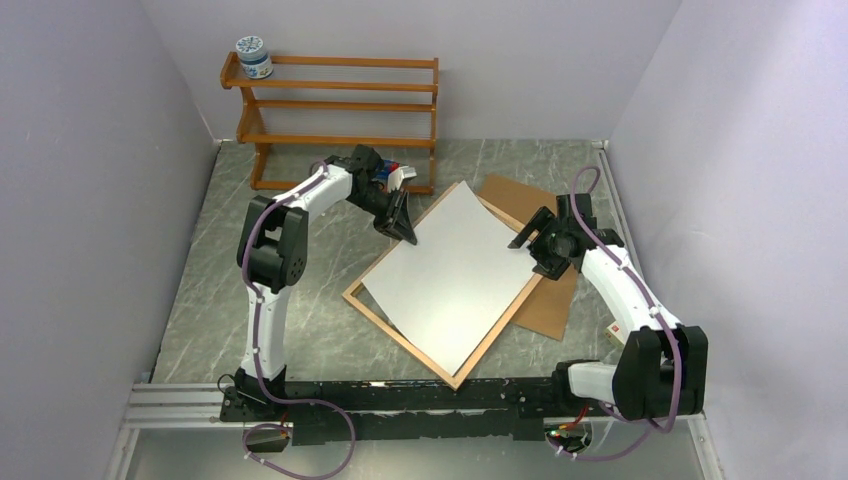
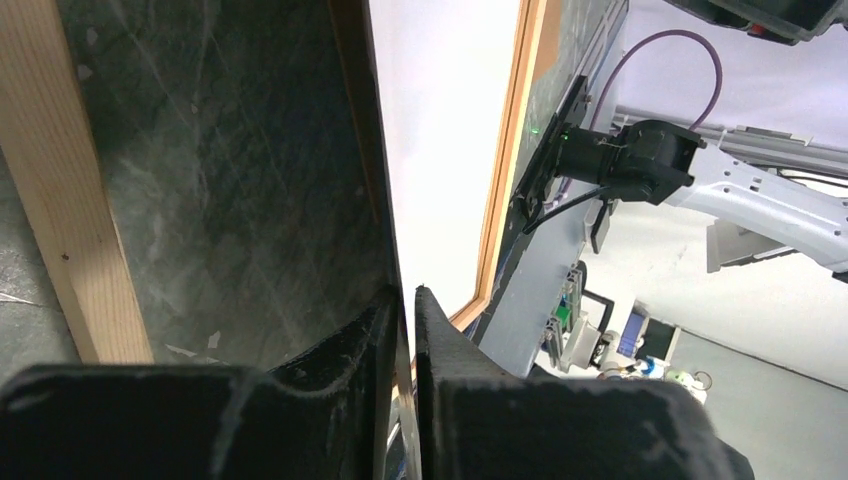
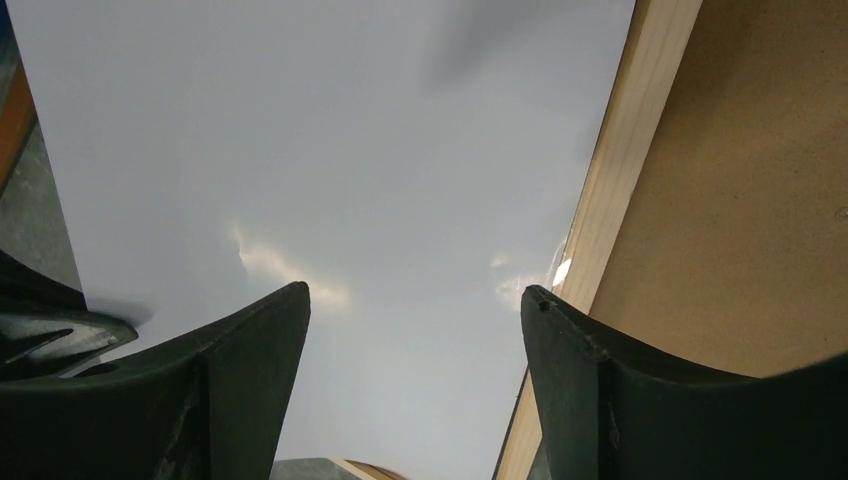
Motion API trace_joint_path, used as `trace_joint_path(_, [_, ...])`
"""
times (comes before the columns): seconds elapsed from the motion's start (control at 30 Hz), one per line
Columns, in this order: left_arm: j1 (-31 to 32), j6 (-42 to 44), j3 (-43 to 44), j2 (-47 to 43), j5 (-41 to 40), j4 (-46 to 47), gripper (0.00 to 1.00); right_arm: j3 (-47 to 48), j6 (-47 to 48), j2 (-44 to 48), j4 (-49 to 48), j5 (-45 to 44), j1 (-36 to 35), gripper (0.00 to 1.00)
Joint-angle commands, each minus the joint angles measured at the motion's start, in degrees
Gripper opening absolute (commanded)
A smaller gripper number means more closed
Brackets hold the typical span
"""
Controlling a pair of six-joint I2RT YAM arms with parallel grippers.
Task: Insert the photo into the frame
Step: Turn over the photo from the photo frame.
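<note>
The photo (image 1: 455,275) lies with its plain white back up, slanted over the light wood frame (image 1: 400,335), its far left edge raised. My left gripper (image 1: 408,235) is shut on that far left edge; in the left wrist view the thin sheet (image 2: 450,130) runs between the closed fingers (image 2: 340,370), above the frame's moulding (image 2: 60,200) and pane. My right gripper (image 1: 525,240) is open and empty, hovering at the photo's right edge; in the right wrist view its fingers straddle the white sheet (image 3: 350,150) beside the frame's moulding (image 3: 620,170). The printed side is hidden.
A flat brown backing board (image 1: 555,300) lies under the frame's right side and also shows in the right wrist view (image 3: 760,180). An orange-brown shelf rack (image 1: 340,100) stands at the back wall with a white jar (image 1: 253,57) on top. Walls close in on both sides.
</note>
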State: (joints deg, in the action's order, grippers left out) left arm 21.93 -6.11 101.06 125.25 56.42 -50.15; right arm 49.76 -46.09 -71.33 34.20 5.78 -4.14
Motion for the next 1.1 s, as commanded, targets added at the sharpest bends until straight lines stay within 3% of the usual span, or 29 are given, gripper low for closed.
trace_joint_path(0.0, [0.04, -4.17, -0.78, -0.63, 2.79, 4.66, 0.19, 1.55, 0.95, -0.37, -1.10, -1.12, 0.45, 0.81])
trace_joint_path(0.2, [0.04, -6.70, -4.04, -1.49, 2.75, 6.48, 0.26, 1.58, 1.52, -0.56, -1.17, -0.79, 0.85, 0.81])
trace_joint_path(0.5, [0.04, -8.68, -7.65, -3.25, 2.39, 8.41, 0.28, 0.45, 1.36, -0.22, -1.65, -0.42, 1.07, 0.80])
trace_joint_path(0.57, [-0.04, -9.03, -7.81, -3.41, 1.75, 8.76, 0.35, 0.36, 1.38, -0.05, -1.52, -0.50, 1.11, 0.80])
trace_joint_path(0.77, [-0.11, -10.42, -5.65, -5.10, -4.21, 8.72, 0.69, 0.60, 1.97, 0.78, -0.92, -1.56, 1.24, 0.80])
trace_joint_path(0.93, [0.04, -13.18, -3.78, -8.01, -15.23, 7.05, 0.84, 1.12, 2.78, 1.27, 0.32, -3.43, 1.29, 0.84])
trace_joint_path(1.07, [0.13, -13.39, -5.26, -11.32, -25.29, 5.00, 0.89, 1.22, 3.36, 1.54, 0.50, -4.91, 1.58, 0.85])
